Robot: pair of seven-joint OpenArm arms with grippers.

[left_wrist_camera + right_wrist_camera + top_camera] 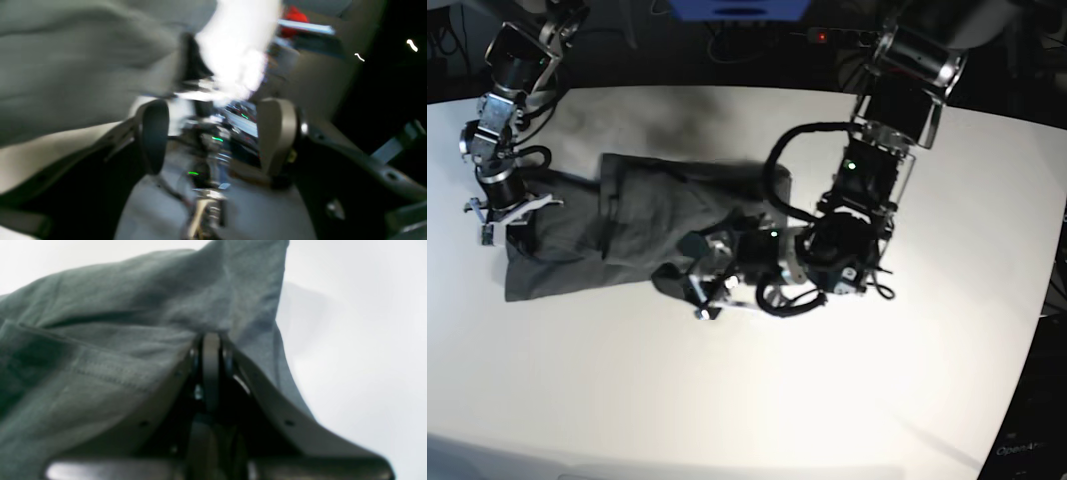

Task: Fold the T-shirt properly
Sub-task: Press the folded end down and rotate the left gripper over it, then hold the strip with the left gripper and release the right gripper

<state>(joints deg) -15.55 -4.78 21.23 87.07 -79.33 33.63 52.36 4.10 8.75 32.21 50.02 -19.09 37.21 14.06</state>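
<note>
T-shirt (617, 235): dark grey, lying crumpled and partly folded on the white table (947, 380), over toward the left half of my base view. One edge is pulled up at the far left end.

Right gripper (210, 340): pressed together on a fold of the shirt. From its wrist cam I see the fabric bunched right at the fingertips, a stitched hem running off to the left and white table behind. In the base view it's at the shirt's left end.

Left gripper (217, 133): spread wide, nothing between the fingers that I can make out. Its wrist cam is really blurry, but grey cloth fills the upper left, just beside one finger. In the base view it is raised well above the table at the shirt's right edge, arm curled over the table.

Cables (789, 300): black loops hanging off the left arm near the wrist.
</note>
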